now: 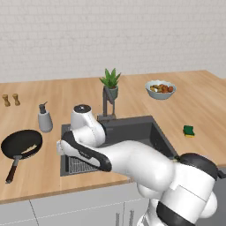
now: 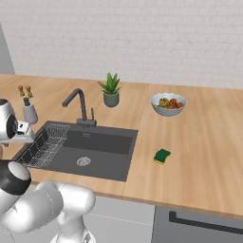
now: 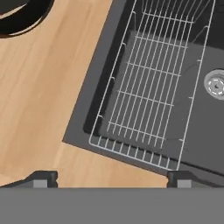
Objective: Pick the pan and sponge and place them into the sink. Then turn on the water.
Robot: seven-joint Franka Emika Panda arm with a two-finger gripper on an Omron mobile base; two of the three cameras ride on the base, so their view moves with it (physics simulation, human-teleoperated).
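Wide open and empty, claw hangs over the sink's rack corner. Pan lies on the desk beside it, sponge beyond the sink. Next: reach for the pan handle.

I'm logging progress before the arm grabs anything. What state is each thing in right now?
pan: on the counter left of the sink, upright, not held.
sponge: on the counter right of the sink, green side up.
sink: holds neither pan nor sponge.
wire rack: sits in the sink's left part, nothing in it.
faucet: no water running.
gripper: open, holding nothing, above the sink's corner.
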